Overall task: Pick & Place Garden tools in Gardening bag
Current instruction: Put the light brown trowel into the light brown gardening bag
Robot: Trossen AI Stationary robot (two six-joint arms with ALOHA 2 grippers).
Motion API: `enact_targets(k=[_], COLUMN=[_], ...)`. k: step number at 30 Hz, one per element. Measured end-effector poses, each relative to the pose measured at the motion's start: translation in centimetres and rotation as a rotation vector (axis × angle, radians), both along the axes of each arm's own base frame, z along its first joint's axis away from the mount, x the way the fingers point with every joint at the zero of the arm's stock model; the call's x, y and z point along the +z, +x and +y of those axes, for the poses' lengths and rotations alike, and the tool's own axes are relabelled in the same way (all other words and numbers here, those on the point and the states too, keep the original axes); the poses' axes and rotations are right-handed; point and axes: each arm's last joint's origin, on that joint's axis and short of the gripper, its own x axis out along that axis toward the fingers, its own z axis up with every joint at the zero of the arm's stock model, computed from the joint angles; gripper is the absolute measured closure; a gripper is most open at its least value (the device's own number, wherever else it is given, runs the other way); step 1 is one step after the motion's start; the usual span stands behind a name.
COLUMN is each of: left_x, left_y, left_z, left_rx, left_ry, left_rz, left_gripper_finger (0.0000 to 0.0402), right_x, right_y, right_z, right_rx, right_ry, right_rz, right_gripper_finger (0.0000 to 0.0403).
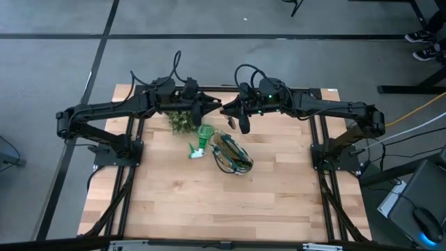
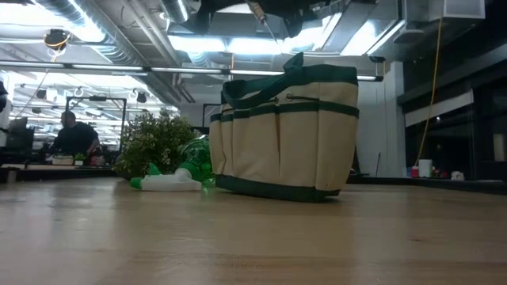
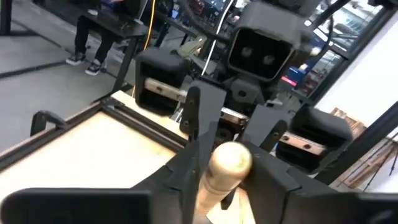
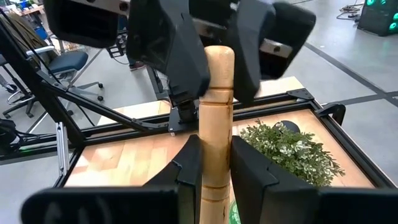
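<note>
Right wrist view: right claw grips wooden handle; left claw apparently closing on it.

Grey floor, bright ceiling lights (a seated person behind).

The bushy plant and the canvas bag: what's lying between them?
The green-and-white plastic tool lies between the plant and the bag. The low view shows it, and so does the high view.
</note>
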Motion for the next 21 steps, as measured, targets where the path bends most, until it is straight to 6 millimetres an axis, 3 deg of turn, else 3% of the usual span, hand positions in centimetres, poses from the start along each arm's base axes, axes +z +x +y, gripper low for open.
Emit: enact_targets(k=[4,16,21], left_x=[0.4,0.3,0.2], left_y=[-0.7,-1.3,-1.3], left_z=[-0.2,-0.4,-0.5], left_rx=[0.002,-0.02,-0.043], left_ry=[0.045,0.083,0.113], left_rz=[0.009,0.056,0.071], left_gripper_finger=[0.0336,0.0336,0.0336], right_x=[0.0,0.1,0.0], right_y=[0.0,0.0,0.0], right_z=[0.0,0.1,-0.1], right_rx=[-0.003,-0.001,-0.049], right_ry=[0.011,0.095,0.276], right_rz=[-0.003,-0.005,0.01], right_gripper_finger=[0.0345,0.0346,0.0281])
